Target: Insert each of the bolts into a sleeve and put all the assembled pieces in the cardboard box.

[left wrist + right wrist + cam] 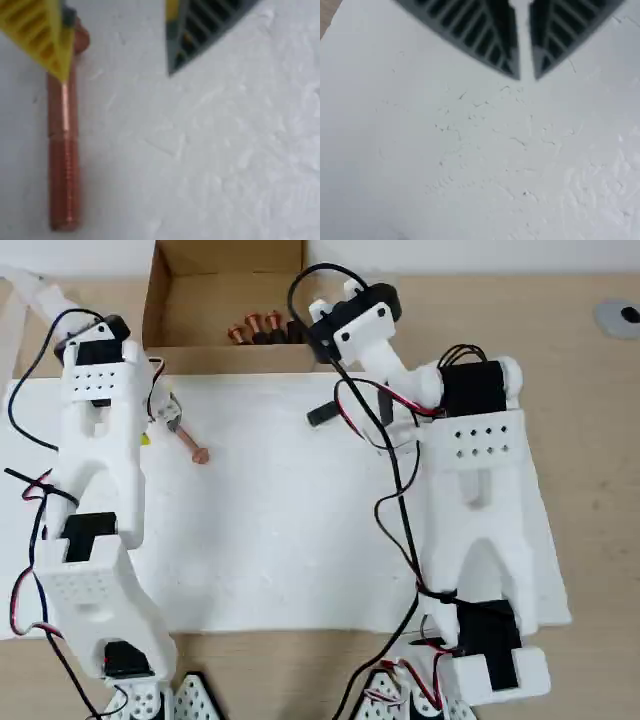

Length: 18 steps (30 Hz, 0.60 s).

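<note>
From the high view, a pale wooden table [590, 440] carries a white, rough-textured sheet [300, 530] that spans most of the working area between the two arms. At the far edge of the sheet stands the cardboard box [155, 300], open at the top. Inside it several copper bolts in dark sleeves [262, 330] lie in a row. A single bare bolt [190, 445] lies on the sheet near the box, just beside the left gripper [168, 418]. The right gripper [320, 415] hangs over the sheet near the box's front wall, well apart from that bolt. A small grey object [620, 318] sits at the table's far right edge.

In the left wrist view the claw stands wide open. Its yellow finger [45, 35] has its tip over the bolt's shaft, and the dark finger [200, 30] is off to the side over bare sheet. The bolt lies flat, threaded toward one end.

In the right wrist view the two dark ribbed fingers [470, 25] are drawn together with only a thin slit between them, holding nothing, above the dimpled white sheet. A sliver of wood shows at one corner.
</note>
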Tool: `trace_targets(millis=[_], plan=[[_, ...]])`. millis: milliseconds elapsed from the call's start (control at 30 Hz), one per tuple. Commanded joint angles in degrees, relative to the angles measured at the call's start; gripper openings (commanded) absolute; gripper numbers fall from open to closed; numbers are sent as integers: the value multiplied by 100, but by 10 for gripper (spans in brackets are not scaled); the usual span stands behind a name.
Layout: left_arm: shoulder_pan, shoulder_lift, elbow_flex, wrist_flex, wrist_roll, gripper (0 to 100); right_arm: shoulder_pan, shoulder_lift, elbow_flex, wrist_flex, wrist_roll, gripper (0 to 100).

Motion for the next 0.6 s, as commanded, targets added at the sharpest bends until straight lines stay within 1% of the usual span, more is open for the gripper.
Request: trace_targets(millis=[0, 200, 433, 567], plan=[[264, 66, -123, -176, 264, 136, 57, -268, 4, 79, 44, 9], [589, 479, -105, -325, 352, 136, 57, -268, 4, 70, 35, 9], [598, 980, -123, -413, 352, 136, 57, -277, 4, 62, 35, 9], [598, 1305, -132, -651, 352, 136, 48, -277, 4, 53, 35, 9]])
